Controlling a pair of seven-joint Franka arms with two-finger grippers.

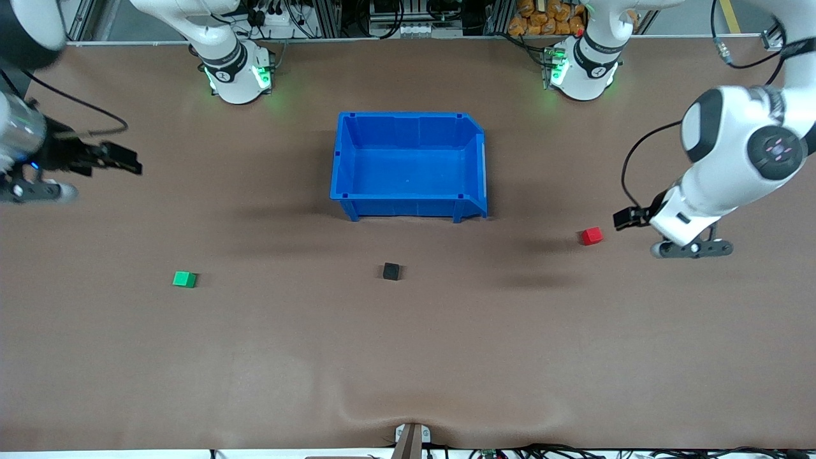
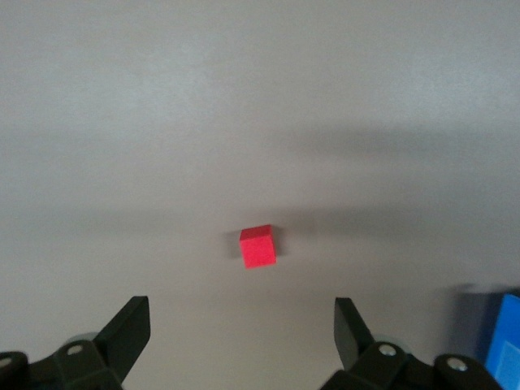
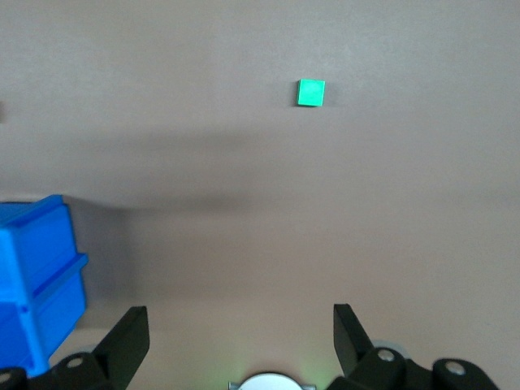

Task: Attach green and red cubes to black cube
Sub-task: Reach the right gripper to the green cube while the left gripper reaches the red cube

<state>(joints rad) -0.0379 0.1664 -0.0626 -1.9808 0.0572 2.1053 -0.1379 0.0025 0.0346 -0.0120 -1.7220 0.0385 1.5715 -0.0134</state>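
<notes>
Red cube sits on the table toward the left arm's end, so the spread left gripper should descend squarely astride it, while the equally spread right gripper centres over the distant green cube.

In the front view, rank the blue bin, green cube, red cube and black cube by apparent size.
1. blue bin, by far the largest
2. green cube, red cube and black cube: all look about alike, no ranking

A robotics lab: aluminium framing and cabling edge the table.
</notes>
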